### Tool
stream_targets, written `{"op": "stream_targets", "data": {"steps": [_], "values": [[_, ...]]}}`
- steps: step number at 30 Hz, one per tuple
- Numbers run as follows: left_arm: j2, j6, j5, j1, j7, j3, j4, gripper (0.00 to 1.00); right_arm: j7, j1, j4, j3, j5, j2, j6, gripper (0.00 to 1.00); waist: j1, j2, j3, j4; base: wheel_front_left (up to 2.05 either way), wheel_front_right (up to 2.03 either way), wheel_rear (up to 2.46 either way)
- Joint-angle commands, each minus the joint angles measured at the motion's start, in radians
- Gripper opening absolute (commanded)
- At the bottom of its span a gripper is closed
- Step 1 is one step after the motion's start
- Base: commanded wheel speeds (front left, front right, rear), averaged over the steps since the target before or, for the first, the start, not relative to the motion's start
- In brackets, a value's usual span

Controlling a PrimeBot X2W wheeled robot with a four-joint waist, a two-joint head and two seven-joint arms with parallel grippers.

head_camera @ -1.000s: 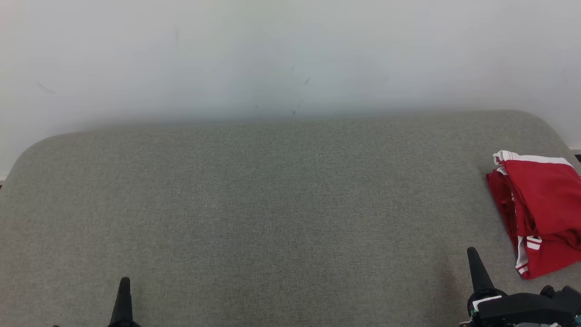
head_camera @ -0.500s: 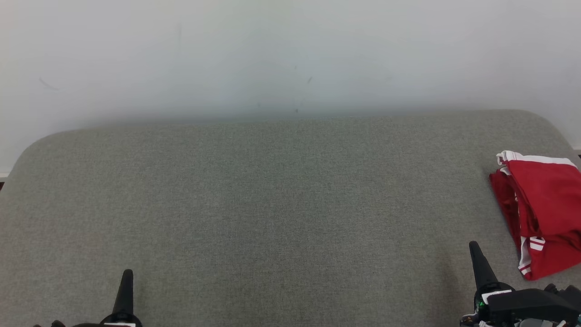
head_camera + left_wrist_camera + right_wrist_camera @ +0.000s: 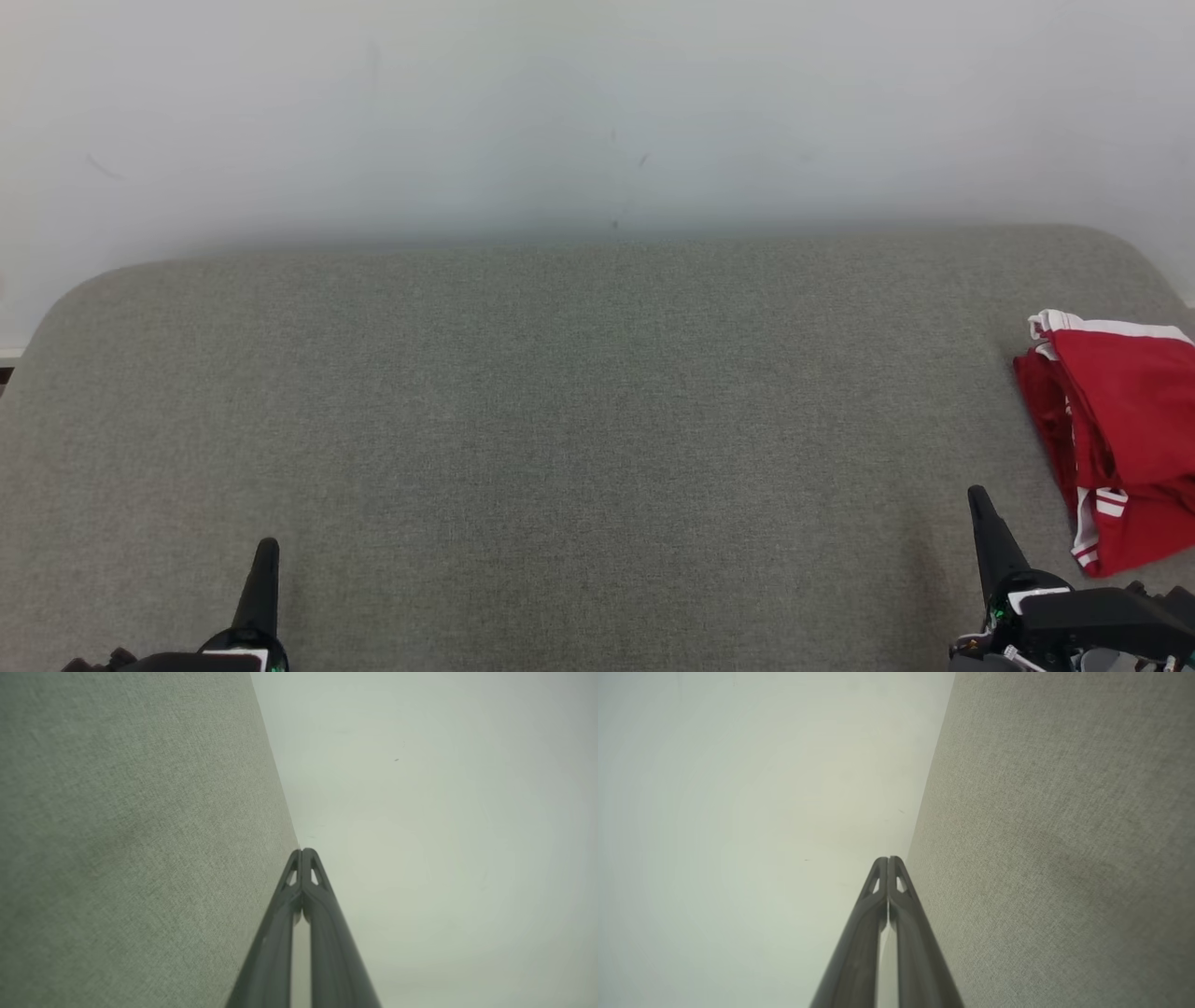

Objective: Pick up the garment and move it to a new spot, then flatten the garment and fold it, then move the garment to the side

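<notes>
Both grippers are reaching a little farther up the head view than a second ago. The wall marks and the garment are sitting slightly more to the right, so the camera is shifting too. At the lower left, the left gripper (image 3: pixel 268 546) is pointing up the view over the grey pad (image 3: pixel 560 420), its two fingers pressing together tip to tip with nothing between them. The pad is running back to a pale wall (image 3: pixel 560 112). At the lower right, the right gripper (image 3: pixel 977 493) is pointing the same way, its fingers likewise pinching closed on nothing. The garment (image 3: pixel 1120 420), red with white trim, is lying folded at the pad's right edge, near the right gripper but apart from it, with the frame cutting off its right side.
</notes>
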Motion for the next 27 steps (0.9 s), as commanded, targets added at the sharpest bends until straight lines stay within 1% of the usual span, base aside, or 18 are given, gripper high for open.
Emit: {"op": "stream_targets", "data": {"steps": [1, 27], "values": [[0.005, -0.009, -0.02, -0.017, 0.006, 0.0, -0.006, 0.0, 0.004, -0.014, -0.009, -0.005, 0.017, 0.003, -0.002, 0.0, -0.0001, 0.0, 0.0, 0.001, 0.0, 0.0, 0.0], [0.006, -0.007, -0.197, -0.043, 0.053, -0.003, -0.008, 0.0, 0.05, -0.023, -0.029, -0.029, 0.188, 0.011, -0.002, 0.0, -0.0001, 0.0, 0.009, 0.013, 0.0, 0.0, 0.0]]}}
